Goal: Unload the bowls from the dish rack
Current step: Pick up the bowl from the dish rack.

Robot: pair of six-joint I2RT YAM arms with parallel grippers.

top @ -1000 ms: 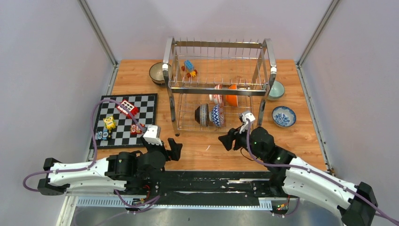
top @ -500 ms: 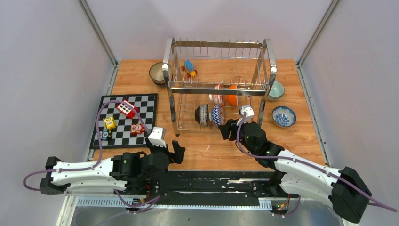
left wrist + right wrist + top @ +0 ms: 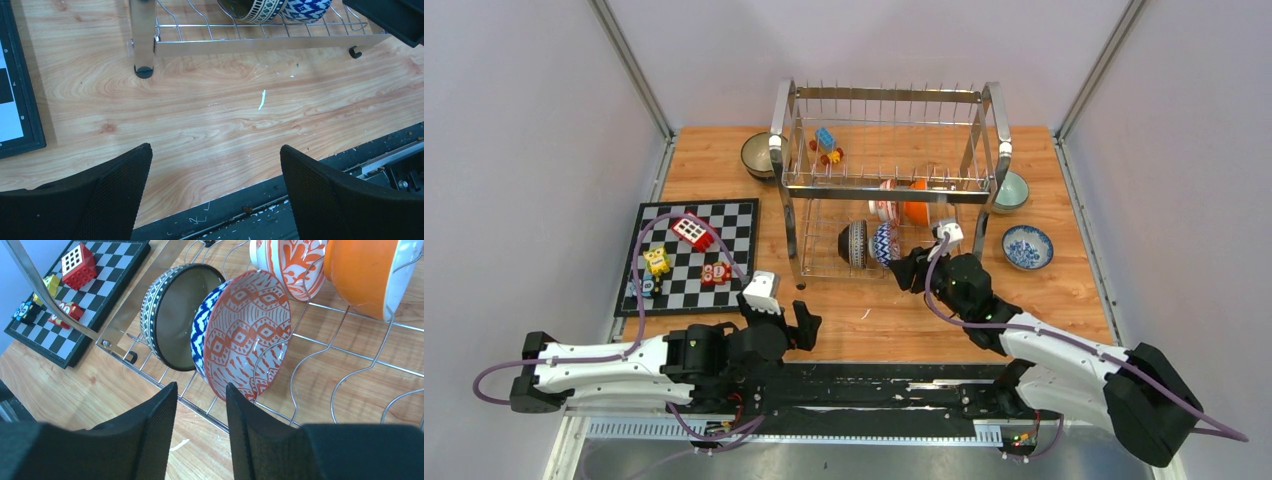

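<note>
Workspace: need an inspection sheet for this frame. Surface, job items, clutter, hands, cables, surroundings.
Surface: wooden table top, small white fleck near the front.
Job's things: chrome wire dish rack; its lower tier holds a dark striped bowl, blue-and-red patterned bowl, red-white patterned bowl, orange bowl. On the table: speckled brown bowl, mint green bowl, blue-white patterned bowl.
Clutter: black-and-white chequered board with toy blocks; stray blocks on the rack's upper tier.
Hands: left hand open over bare table; right hand partly open and closing, empty, at the rack's near edge.
Cables: purple cable loops over the board.
Surroundings: grey walls.
</note>
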